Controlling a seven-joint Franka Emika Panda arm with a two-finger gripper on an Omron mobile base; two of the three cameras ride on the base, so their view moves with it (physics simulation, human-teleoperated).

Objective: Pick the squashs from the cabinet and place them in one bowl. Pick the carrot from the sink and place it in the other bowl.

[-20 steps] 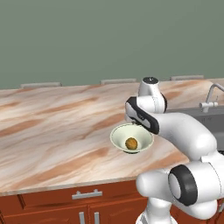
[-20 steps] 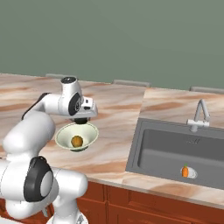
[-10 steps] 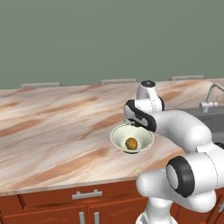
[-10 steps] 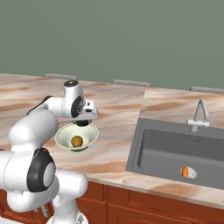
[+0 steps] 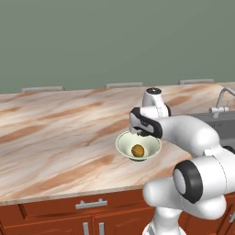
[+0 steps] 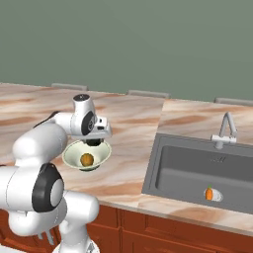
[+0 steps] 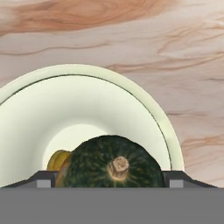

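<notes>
Pale green-cream, the bowl (image 5: 120, 140) sits on the marbled counter (image 5: 55, 137) exactly where it was a second ago, with the same roundish orange-brown piece (image 5: 137, 150) lying in its bottom. What we see changed is small. The arm has eased its hand a little nearer and lower, so the gripper (image 5: 141, 133) now hangs just over the bowl's far rim.

From the hand view, a dark green squash (image 7: 111, 168) with its stem nub towards us fills the gap between the fingertips (image 7: 175, 179). They stand wide on either side of it, and we judge them clamped on it rather than free. Beyond it lies the bowl's inside (image 7: 148, 105), with a yellowish piece (image 7: 57, 159) at the bottom, probably the same one.

We take this to mean the squash half of the task is almost finished. This fruit is poised for release into the bowl, and letting go should drop it beside the piece already there.

Off to the right, the carrot (image 6: 211, 194) lies untouched on the near floor of the dark sink (image 6: 188, 168), with the tap (image 6: 225, 129) at the far edge. Nothing stands between the gripper (image 6: 95, 143) and the bowl (image 6: 69, 157). The only hazard we see is the squash striking the flared rim and rolling out.
</notes>
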